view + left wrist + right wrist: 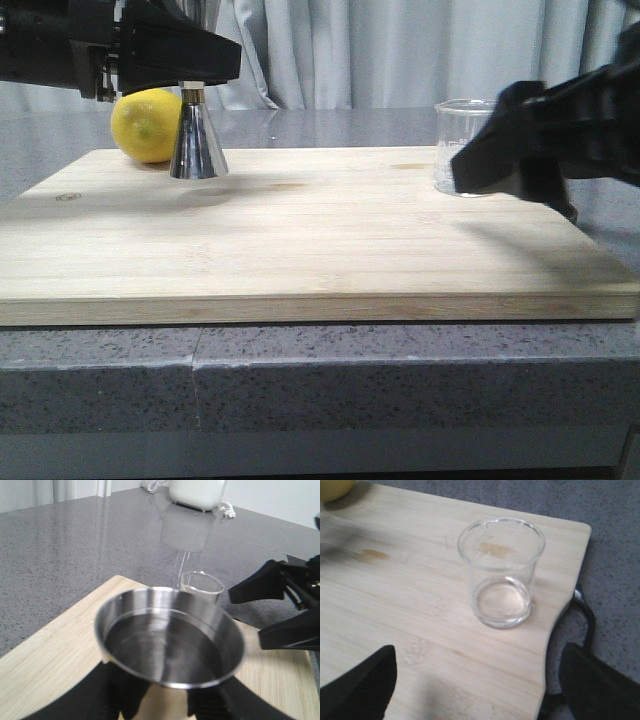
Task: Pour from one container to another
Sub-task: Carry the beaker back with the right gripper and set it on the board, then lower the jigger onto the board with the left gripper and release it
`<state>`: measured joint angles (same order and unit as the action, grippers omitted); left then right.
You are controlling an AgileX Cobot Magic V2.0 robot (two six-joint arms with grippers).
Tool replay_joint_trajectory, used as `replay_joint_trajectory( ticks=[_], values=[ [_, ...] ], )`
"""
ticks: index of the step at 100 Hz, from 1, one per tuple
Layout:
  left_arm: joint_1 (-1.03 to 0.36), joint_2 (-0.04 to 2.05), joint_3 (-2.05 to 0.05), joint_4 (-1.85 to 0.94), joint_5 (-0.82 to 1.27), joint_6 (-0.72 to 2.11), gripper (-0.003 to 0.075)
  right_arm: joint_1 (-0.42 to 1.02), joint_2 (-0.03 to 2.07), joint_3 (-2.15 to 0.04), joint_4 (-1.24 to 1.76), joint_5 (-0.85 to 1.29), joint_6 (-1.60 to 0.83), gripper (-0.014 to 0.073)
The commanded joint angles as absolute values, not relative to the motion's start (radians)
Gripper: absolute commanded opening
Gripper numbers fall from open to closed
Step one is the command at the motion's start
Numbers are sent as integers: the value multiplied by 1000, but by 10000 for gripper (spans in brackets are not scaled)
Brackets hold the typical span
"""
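The steel jigger (198, 145) is held upright just above the back left of the board, its wide mouth (170, 640) filling the left wrist view. My left gripper (175, 700) is shut on the jigger's upper cone, which the black fingers (190, 60) hide in the front view. Upright near the board's back right corner is the clear glass beaker (458, 150), also seen as the beaker (501, 575) in the right wrist view. My right gripper (480, 685) is open, its fingers spread wide just short of the beaker, touching nothing.
A yellow lemon (147, 125) lies right behind the jigger at the back left. The wooden cutting board (320, 240) lies on a grey speckled counter. A white appliance (197, 492) with a cord sits far back on the counter.
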<state>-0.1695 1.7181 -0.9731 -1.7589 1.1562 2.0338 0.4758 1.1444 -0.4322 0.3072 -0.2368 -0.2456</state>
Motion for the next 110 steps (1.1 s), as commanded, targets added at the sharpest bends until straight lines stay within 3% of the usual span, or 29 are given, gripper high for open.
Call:
replay_joint_trajectory(
  ticks=[1, 30, 110],
  values=[
    [-175, 1669, -1002, -1841, 1271, 2038, 260, 471, 1050, -421, 304, -278, -258, 596],
    [-175, 1669, -1002, -1841, 1271, 2038, 260, 471, 875, -389, 293, -202, -260, 596],
    [-175, 1715, -1002, -1841, 1279, 2121, 260, 471, 866, -389, 292, -202, -260, 596]
  ],
)
